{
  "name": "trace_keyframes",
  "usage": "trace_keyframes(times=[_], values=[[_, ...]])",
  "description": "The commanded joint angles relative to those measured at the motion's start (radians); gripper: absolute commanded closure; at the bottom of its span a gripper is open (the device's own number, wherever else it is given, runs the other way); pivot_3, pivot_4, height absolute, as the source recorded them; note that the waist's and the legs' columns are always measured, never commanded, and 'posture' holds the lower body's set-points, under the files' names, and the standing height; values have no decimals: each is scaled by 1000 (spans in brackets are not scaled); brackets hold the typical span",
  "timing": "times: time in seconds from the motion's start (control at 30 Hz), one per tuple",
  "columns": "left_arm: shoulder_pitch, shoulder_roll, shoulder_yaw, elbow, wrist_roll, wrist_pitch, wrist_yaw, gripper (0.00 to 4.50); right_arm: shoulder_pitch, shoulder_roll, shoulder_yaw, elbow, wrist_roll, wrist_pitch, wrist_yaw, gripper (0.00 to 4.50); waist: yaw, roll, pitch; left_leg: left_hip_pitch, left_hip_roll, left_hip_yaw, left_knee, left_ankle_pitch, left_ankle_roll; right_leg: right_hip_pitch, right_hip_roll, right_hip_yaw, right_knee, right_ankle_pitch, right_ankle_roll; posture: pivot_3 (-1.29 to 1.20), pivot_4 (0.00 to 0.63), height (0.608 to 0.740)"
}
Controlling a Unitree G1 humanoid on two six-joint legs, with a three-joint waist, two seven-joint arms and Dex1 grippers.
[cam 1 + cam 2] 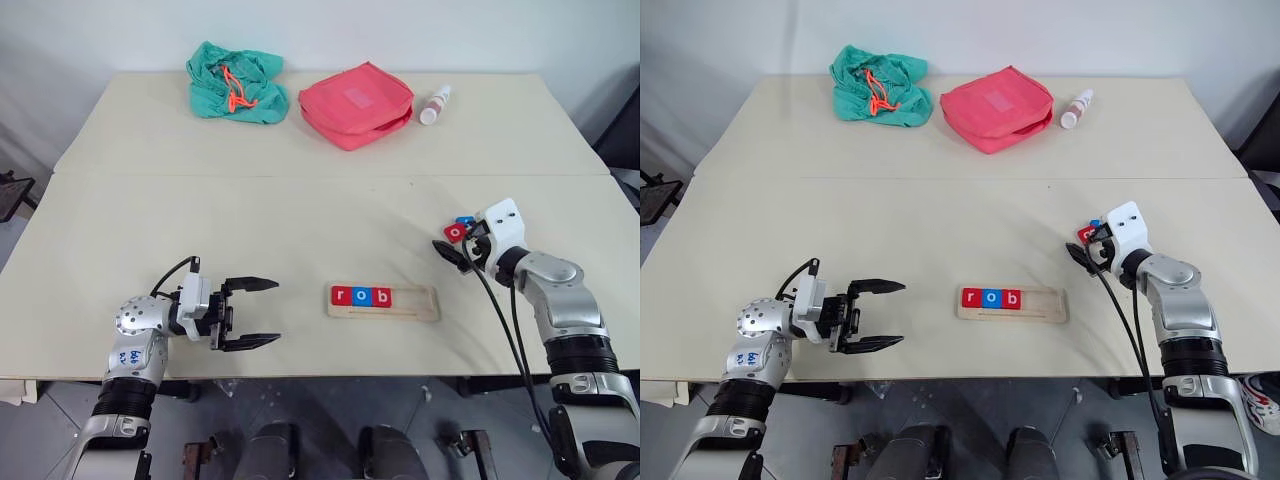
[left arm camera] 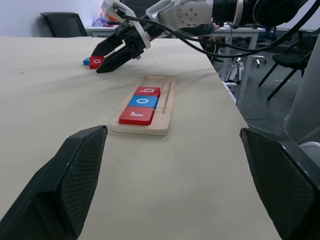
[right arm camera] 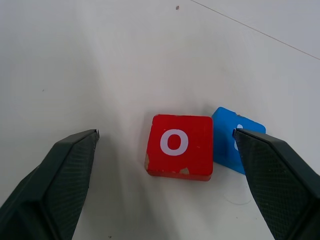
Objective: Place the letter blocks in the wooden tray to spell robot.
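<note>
Tray: a long pale wooden tray [image 1: 384, 302] with a shallow slot running its length, lying flat near the front edge of the cream surface [image 1: 300, 215].
In the tray: three tiles side by side at its left end — red r [image 1: 342, 295], blue o [image 1: 362, 296], red b [image 1: 381, 296]; the right half of the slot is bare.
Loose tiles: a red o tile [image 3: 176, 145] lies flat on the surface to the right of the tray, well apart from it; a blue tile [image 3: 231, 146] touches its far side, its letter hidden by a finger of the pincer.
Right pincer [image 3: 165, 185]: spread wide, just above the surface, one finger on each side of the red o tile, not touching it.
Left pincer [image 1: 250, 314]: spread, holding nothing, pointing toward the tray from its left.
Back of the surface: a crumpled green cloth bag [image 1: 236, 82], a pink zipped pouch [image 1: 356, 104], and a small white bottle [image 1: 435, 104] on its side.
</note>
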Motion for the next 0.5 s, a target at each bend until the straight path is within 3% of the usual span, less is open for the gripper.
trace_keyframes(times=[0.03, 0.5], values=[[-1, 1, 6, -25, -1, -5, 5, 0, 9, 13, 12, 11, -13, 33, -13, 23, 0, -1, 0, 0, 0, 0, 0, 0, 0, 0, 0, 0, 0, 0, 0, 0, 150, 740], [-4, -2, 5, -26, 0, -9, 13, 0, 24, 22, 19, -12, -21, 88, -28, 23, 0, -1, -1, 1, 0, 0, 0, 0, 0, 1, 0, 0, 0, 0, 0, 0, 150, 740]])
